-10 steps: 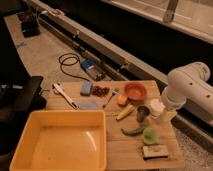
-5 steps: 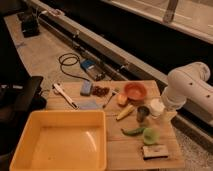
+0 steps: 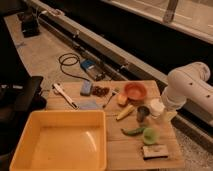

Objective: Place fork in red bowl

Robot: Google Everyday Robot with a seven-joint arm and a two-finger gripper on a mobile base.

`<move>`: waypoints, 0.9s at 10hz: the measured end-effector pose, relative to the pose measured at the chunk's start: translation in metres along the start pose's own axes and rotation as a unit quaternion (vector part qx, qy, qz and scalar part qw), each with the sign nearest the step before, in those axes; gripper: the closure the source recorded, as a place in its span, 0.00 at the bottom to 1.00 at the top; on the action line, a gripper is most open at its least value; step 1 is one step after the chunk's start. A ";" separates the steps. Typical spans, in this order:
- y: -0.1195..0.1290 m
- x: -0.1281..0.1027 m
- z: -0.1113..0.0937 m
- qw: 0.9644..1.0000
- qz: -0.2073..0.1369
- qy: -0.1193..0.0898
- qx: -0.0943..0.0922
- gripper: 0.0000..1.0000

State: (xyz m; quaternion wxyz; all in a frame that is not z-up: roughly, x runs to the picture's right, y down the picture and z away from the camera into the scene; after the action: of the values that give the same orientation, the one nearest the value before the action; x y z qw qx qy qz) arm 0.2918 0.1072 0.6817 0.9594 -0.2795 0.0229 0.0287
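Note:
The red bowl [image 3: 135, 91] sits at the back right of the wooden table [image 3: 125, 150]. The fork [image 3: 109, 99], thin and grey, lies on the table just left of the bowl, next to a small orange piece [image 3: 121, 99]. My white arm [image 3: 189, 89] reaches in from the right. My gripper [image 3: 162, 110] is high above the table's right edge, in front of and to the right of the bowl, well apart from the fork.
A large yellow tub [image 3: 62, 140] fills the front left. A white-handled tool [image 3: 65, 95], a blue sponge [image 3: 86, 88], a banana [image 3: 125, 111], a dark cup [image 3: 143, 113], a green pepper [image 3: 134, 131], a pale green round piece [image 3: 149, 136] and a small box [image 3: 154, 151] lie around.

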 end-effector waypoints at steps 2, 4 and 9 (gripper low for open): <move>0.000 0.000 0.000 1.000 0.000 0.000 0.000 0.35; 0.000 0.000 0.000 1.000 0.000 0.000 0.000 0.35; -0.002 0.004 -0.004 1.000 -0.015 0.022 0.011 0.35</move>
State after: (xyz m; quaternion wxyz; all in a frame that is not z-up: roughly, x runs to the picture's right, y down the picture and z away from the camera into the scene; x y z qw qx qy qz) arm 0.2956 0.1033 0.6793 0.9622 -0.2694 0.0401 0.0082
